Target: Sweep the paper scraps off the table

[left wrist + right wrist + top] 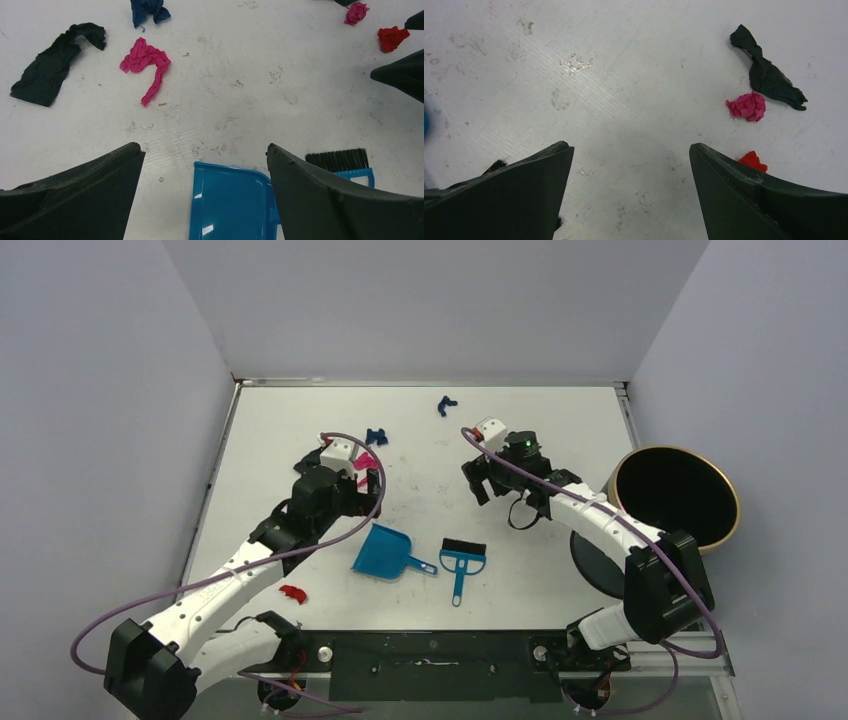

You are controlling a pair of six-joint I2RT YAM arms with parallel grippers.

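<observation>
Paper scraps lie on the white table [560,420]: dark blue ones [446,403] [376,436], magenta ones [365,462] and a red one [293,592]. The left wrist view shows a black scrap [55,62], a magenta strip [146,62], a dark blue bit [149,10], a small magenta ball [356,12] and a red bit [392,37]. The right wrist view shows black [769,77], magenta [748,106] and red [753,161] scraps. My left gripper [345,502] [205,150] is open and empty above the blue dustpan [385,552] [230,205]. My right gripper [480,480] [631,147] is open and empty.
A small blue brush [462,558] with black bristles [337,159] lies right of the dustpan. A round dark bin [675,495] with a gold rim stands off the table's right edge, a dark disc [600,560] beside it. Walls close in the far side.
</observation>
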